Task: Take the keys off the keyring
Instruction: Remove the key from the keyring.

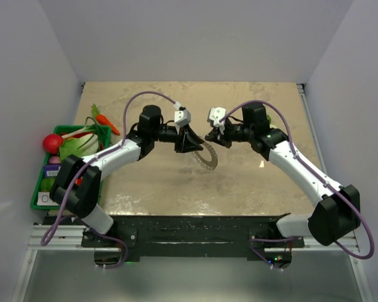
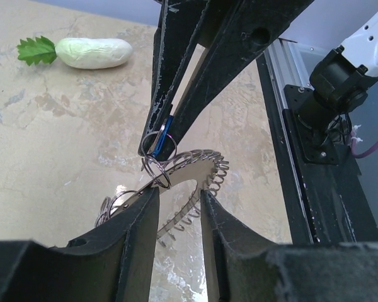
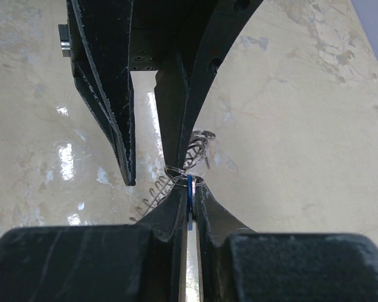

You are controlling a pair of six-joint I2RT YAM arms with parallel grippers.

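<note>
Where the two white and black robot arms, left (image 1: 113, 157) and right (image 1: 296, 163), meet above the middle of the beige marbled table (image 1: 176, 195), their tips nearly touch. One green plastic bin (image 1: 36, 200) sits at the table's left edge. It holds toy vegetables, among them one red ball-shaped piece (image 1: 51, 143).

The single wide grey metal keyring (image 1: 208, 160), a loop edged like a coil, is at the centre of the table, under the two arm tips. In the left wrist view the keyring (image 2: 209, 168) passes between the left jaws. They are closed part-way on its band, not yet gripping it.

One white toy radish with green leaves (image 2: 91, 52) lies on the bare table, well apart from the keyring.

There is one small silver key with a bright blue head (image 2: 164, 131). It stands edge-on, clamped between the tightly pinched right jaws, and the right wrist view shows the key (image 3: 189, 192) as a thin blue line between the two pads.

Thin wire rings (image 2: 159, 165) hang just below the key and touch the grey loop. How many there are cannot be told.
</note>
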